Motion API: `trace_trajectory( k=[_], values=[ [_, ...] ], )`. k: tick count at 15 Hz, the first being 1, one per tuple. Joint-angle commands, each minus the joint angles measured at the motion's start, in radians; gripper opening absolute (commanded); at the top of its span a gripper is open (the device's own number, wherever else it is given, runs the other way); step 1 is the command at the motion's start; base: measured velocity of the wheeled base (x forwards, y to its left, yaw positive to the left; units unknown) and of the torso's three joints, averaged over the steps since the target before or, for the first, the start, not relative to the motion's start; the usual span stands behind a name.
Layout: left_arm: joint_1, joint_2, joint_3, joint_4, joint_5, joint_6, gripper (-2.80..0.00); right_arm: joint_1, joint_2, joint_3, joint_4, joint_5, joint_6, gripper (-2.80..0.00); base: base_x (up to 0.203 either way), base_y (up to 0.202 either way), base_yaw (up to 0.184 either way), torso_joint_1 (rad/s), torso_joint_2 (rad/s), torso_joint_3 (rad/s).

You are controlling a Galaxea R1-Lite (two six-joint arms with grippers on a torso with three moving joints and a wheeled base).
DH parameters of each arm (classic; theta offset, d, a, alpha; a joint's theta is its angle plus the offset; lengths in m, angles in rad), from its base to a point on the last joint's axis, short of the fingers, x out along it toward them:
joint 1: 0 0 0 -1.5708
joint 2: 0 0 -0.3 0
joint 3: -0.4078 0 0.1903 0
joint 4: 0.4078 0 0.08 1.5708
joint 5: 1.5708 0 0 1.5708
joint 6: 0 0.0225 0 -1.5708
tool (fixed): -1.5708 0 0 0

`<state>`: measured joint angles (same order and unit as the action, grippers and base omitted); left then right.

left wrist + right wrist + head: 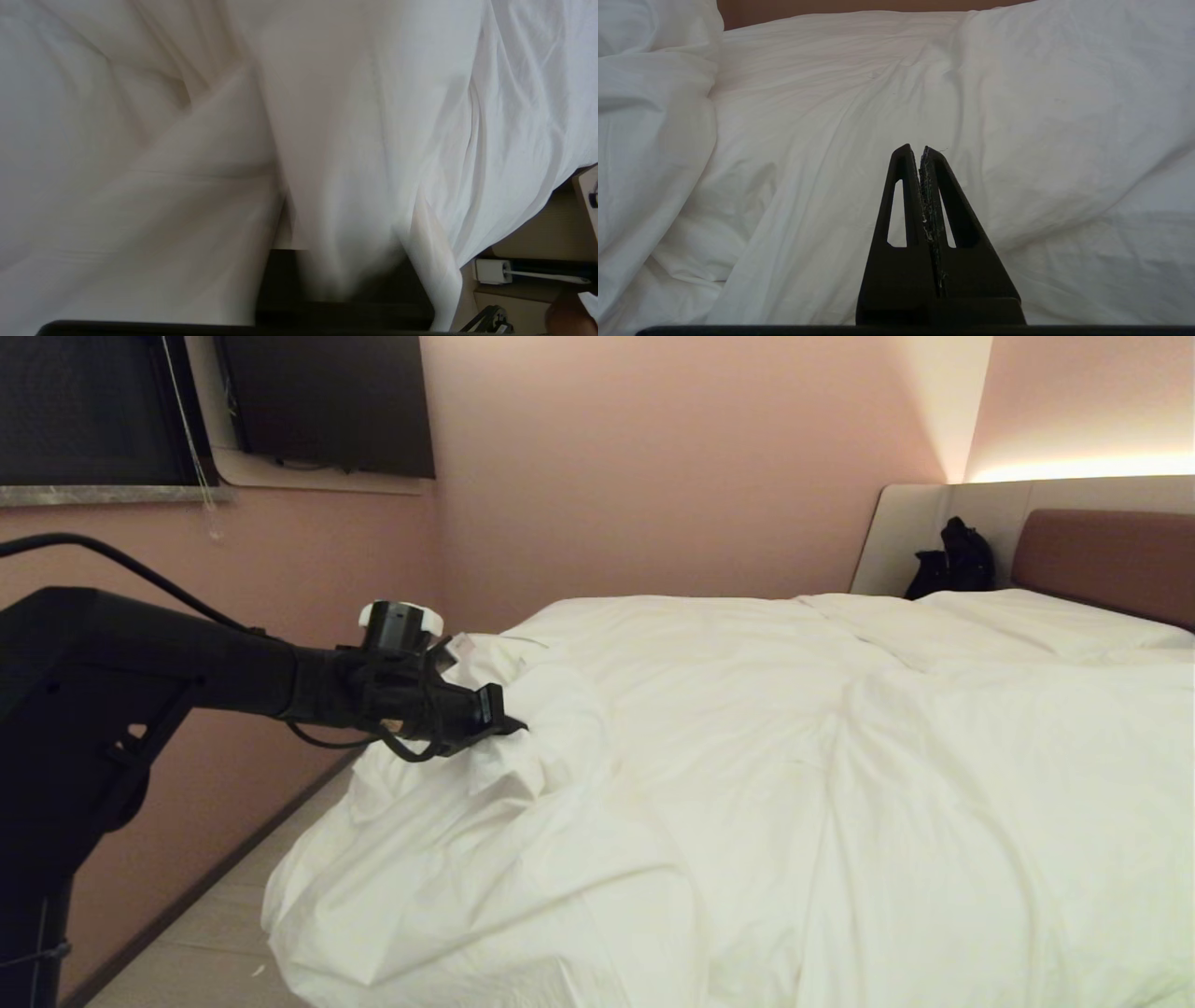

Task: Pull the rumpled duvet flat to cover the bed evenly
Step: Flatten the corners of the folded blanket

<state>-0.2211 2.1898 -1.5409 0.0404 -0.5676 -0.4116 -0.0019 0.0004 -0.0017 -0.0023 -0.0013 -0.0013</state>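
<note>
Left gripper [499, 723] pinched on a fold of the duvet [747, 784]

Soft, puffy white cloth bunches into creased ridges at the bed's [1092, 555] near-left corner, smoother toward the padded reddish-brown headboard; right gripper [921, 151], its matte black tapered fingers pressed together, hovers over rumpled fabric, gripping nothing.

The left arm reaches level from the robot's left side, its left claw [499, 721] closed on a bunched fold of the duvet [747, 756], apparently gripping it, though cloth hides the fingertips. The right claw [920, 151] hangs with fingers pressed together, holding nothing.
</note>
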Motion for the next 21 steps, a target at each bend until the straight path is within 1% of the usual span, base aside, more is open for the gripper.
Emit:
trace_trajectory(
  k=[1,4,8,10,11,12,13,15,17,19,21],
  values=[
    [0.0,-0.01,0.001,0.004,-0.003,-0.003,-2.8,0.0,0.0,0.0,0.001,0.0,0.0,-2.8,0.0,0.0,0.0,0.0,0.0,0.0],
    [0.0,-0.031,0.007,0.006,-0.002,-0.003,-2.8,0.0,0.0,0.0,0.001,0.0,0.0,-2.8,0.0,0.0,0.0,0.0,0.0,0.0],
    [0.013,-0.09,0.055,0.006,0.0,-0.002,-2.8,0.0,0.0,0.0,-0.001,0.0,0.0,-2.8,0.0,0.0,0.0,0.0,0.0,0.0],
    [0.045,-0.164,0.111,0.007,0.0,0.001,-2.8,0.0,0.0,0.0,0.001,0.0,0.0,-2.8,0.0,0.0,0.0,0.0,0.0,0.0],
    [0.075,-0.201,0.15,0.007,0.0,0.01,-2.8,-0.001,0.0,0.0,-0.001,0.0,0.0,-2.8,0.0,0.0,0.0,0.0,0.0,0.0],
    [0.117,-0.266,0.199,0.007,0.0,0.025,-2.8,-0.001,0.0,0.0,0.001,0.0,0.0,-2.8,0.0,0.0,0.0,0.0,0.0,0.0],
    [0.183,-0.345,0.257,0.008,0.0,0.046,-2.8,-0.001,0.0,0.0,0.0,0.0,0.0,-2.8,0.0,0.0,0.0,0.0,0.0,0.0],
    [0.35,-0.456,0.344,0.025,0.0,0.094,-2.8,0.0,0.0,0.0,-0.001,0.0,0.0,-2.8,0.0,0.0,0.0,0.0,0.0,0.0],
    [0.512,-0.534,0.386,0.07,-0.001,0.156,-2.8,0.0,0.0,0.0,0.001,0.0,0.0,-2.8,0.0,0.0,0.0,0.0,0.0,0.0],
    [0.647,-0.592,0.406,0.108,-0.006,0.192,-2.8,0.0,0.0,0.0,0.0,0.0,0.0,-2.8,0.0,0.0,0.0,0.0,0.0,0.0],
    [0.747,-0.646,0.422,0.124,-0.009,0.206,-2.8,0.0,0.0,0.0,0.001,0.0,0.0,-2.8,0.0,0.0,0.0,0.0,0.0,0.0]
  ],
)
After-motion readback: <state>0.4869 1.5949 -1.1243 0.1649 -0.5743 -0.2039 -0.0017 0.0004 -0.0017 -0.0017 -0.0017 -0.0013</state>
